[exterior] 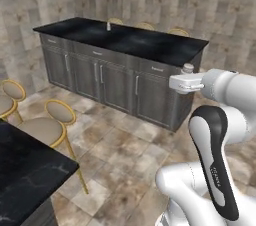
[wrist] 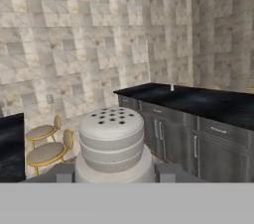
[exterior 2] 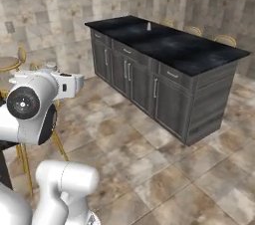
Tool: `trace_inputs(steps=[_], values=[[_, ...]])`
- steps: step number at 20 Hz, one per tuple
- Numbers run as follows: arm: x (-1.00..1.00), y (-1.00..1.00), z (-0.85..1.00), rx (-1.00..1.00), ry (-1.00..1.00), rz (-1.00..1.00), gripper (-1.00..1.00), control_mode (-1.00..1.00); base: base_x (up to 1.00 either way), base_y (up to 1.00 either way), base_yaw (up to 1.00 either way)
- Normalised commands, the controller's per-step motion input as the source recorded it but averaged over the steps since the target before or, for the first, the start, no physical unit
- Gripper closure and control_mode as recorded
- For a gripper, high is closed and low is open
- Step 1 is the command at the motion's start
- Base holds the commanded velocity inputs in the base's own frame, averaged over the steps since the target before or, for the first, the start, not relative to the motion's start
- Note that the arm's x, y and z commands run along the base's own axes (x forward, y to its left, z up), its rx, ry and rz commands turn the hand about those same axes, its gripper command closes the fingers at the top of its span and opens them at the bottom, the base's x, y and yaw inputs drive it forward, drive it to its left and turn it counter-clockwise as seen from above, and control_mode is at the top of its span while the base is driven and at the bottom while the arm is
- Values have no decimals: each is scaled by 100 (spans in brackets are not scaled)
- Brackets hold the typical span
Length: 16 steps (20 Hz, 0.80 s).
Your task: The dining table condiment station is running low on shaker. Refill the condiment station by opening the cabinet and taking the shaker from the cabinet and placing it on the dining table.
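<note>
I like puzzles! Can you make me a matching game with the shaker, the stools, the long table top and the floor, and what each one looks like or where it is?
Things:
1. shaker
2. stools
3. dining table top
4. floor

Descriptions:
A. glossy black with pale veins
B. beige stone tiles
C. pale, with little holes in its cap, held between the gripper fingers
D. round seats in gold frames

Right pairs: 1-C, 2-D, 3-A, 4-B
</note>
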Motion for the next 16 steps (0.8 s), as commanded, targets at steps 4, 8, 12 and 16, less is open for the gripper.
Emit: trace_inputs(steps=[4, 8, 12, 16], values=[[0, 0, 0, 0, 0, 0, 100, 100, 78, -100, 19], [0, 0, 0, 0, 0, 0, 100, 100, 77, -100, 19], [0, 0, 0, 0, 0, 0, 100, 100, 75, -100, 19], [0, 0, 0, 0, 0, 0, 100, 100, 75, -100, 20]])
